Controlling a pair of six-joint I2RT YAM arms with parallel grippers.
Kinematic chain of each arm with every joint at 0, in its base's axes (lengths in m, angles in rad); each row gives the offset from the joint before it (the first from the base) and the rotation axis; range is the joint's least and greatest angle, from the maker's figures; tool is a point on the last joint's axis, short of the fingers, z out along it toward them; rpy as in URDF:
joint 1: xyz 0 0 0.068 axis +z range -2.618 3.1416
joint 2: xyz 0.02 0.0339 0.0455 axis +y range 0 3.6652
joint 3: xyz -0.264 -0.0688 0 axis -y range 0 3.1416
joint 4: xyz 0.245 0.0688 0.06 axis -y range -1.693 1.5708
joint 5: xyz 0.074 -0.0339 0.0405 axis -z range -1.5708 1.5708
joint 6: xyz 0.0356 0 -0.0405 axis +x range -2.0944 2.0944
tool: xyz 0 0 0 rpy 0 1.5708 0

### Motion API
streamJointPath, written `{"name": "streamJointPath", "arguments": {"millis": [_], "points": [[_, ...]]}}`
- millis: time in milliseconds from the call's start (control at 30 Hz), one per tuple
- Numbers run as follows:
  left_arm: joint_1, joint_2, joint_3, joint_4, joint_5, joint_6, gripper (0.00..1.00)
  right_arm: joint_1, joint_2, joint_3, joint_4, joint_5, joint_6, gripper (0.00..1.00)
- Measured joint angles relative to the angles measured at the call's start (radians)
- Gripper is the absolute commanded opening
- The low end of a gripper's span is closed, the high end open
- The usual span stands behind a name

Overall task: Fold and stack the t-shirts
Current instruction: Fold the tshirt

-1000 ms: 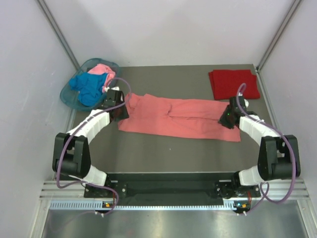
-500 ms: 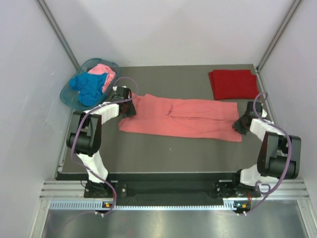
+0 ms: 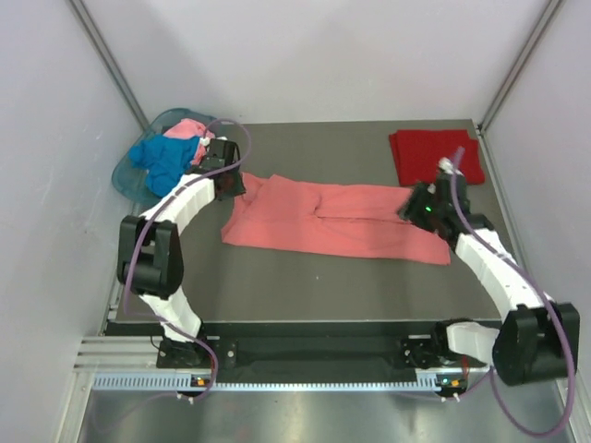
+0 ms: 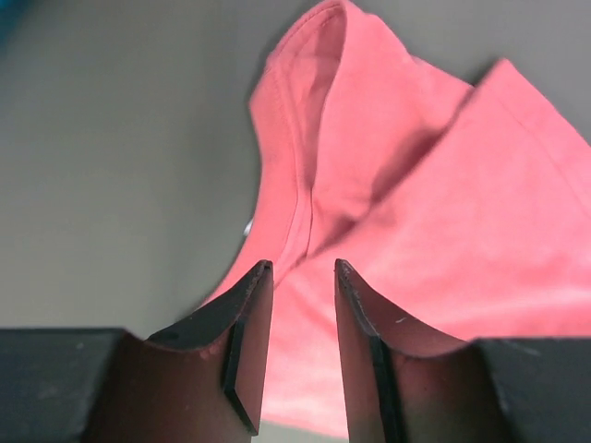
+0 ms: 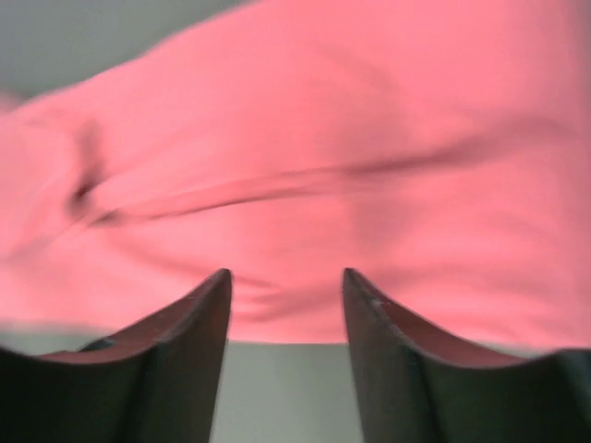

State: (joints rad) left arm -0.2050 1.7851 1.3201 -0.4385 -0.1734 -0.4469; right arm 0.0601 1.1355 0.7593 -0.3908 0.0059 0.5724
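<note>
left claw (image 4: 303,266): low in the middle of the view, two dark fingers (image 4: 242,351) parted by a narrow gap, nothing clamped between them
salmon-coral t-shirt (image 4: 443,212): spread flat over the right and upper middle; a stitched band runs from its top edge down toward the gap, and a soft crease slants off to the right
claw and shirt: tips over the shirt's left edge; contact cannot be told
counter (image 4: 120,166): grey, left of the shirt

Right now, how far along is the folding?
Done: the dark red shirt folded at the far right corner. In hand: the salmon shirt, a long strip, left claw and right claw open over its ends. Left: the blue shirt and pink shirt in the basket, unfolded.
</note>
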Motion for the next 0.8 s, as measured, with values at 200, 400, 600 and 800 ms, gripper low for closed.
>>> {"name": "streamJointPath", "arguments": {"millis": [200,400,600,800], "points": [[0.022,-0.229,-0.199,-0.016,0.111,-0.004,0.48,0.263,0.338,0.367,0.101,-0.219,-0.216,0.61],[0.142,-0.455,-0.518,-0.015,0.26,-0.03,0.49,0.345,0.728,0.752,0.05,-0.356,-0.439,0.7],[0.22,-0.44,-0.6,0.04,0.372,-0.08,0.5,0.351,1.025,1.054,-0.05,-0.462,-0.598,0.79],[0.219,-0.341,-0.601,0.106,0.394,-0.109,0.46,0.349,1.226,1.246,-0.117,-0.489,-0.682,0.79]]}}
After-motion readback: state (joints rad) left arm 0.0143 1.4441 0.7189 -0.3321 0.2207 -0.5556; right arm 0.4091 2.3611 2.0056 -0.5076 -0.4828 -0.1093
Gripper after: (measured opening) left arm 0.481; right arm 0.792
